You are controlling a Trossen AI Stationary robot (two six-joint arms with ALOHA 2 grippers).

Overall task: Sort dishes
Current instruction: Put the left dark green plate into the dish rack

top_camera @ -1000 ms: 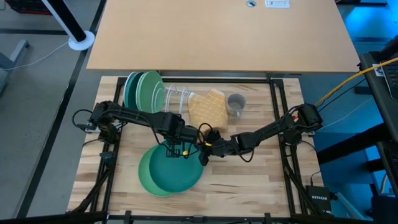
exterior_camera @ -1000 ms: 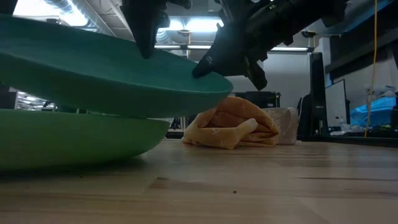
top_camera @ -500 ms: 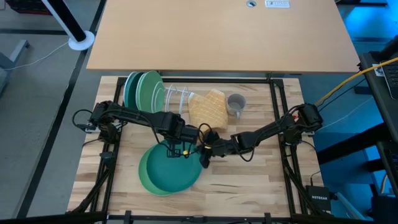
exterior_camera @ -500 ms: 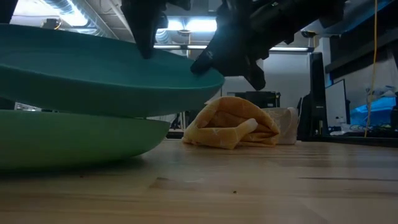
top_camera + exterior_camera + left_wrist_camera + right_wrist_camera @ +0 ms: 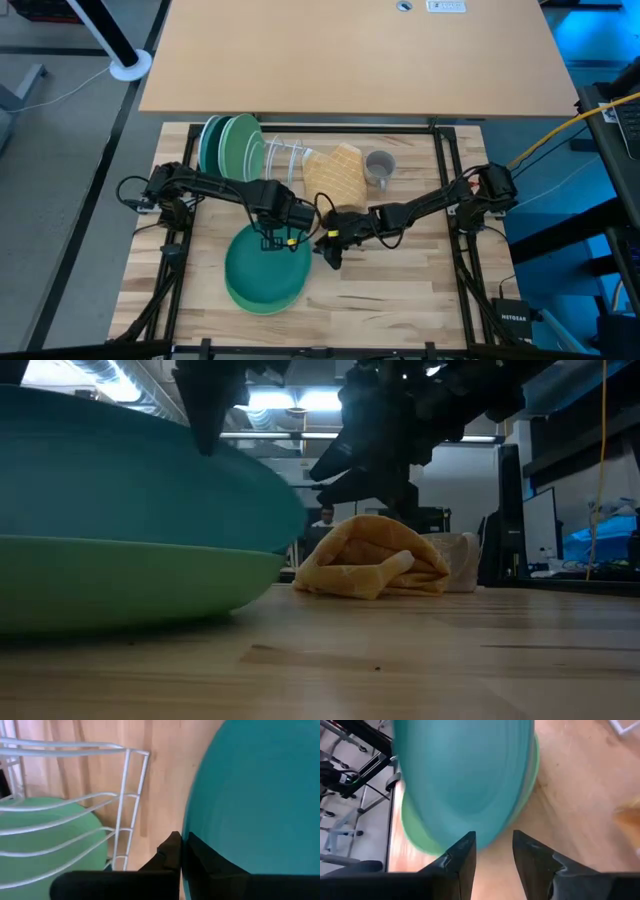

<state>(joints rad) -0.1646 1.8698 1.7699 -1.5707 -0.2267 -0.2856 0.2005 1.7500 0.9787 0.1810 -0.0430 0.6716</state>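
A teal plate (image 5: pixel 265 272) is held over a lighter green plate (image 5: pixel 250 298) near the table's front left. My left gripper (image 5: pixel 271 242) is shut on the teal plate's far rim. My right gripper (image 5: pixel 492 852) stands open just right of that plate (image 5: pixel 465 775), with nothing between its fingers. Two more plates (image 5: pixel 228 146) stand on edge in the white wire rack (image 5: pixel 282 156) at the far left. A small grey mug (image 5: pixel 378 167) stands upright on the table beside the yellow cloth (image 5: pixel 335 172). My left gripper pinches the teal plate's far rim (image 5: pixel 186 845) between its two fingers, one over the plate's inner face and one outside the rim. The fingers come from above, pointing down. The plate is held at a tilt above the green plate (image 5: pixel 120 580) beneath it.
The crumpled yellow cloth (image 5: pixel 370 560) lies right behind my right gripper (image 5: pixel 365 460). Bare wood stretches along the front and right of the table (image 5: pixel 400 300). Dark frame rails (image 5: pixel 455 240) run along both sides.
My right gripper has opened and let go of the teal plate's right rim, moving a little toward the table's front. The teal plate, held by my left gripper, has slid toward the left edge and is still held up over the green plate.
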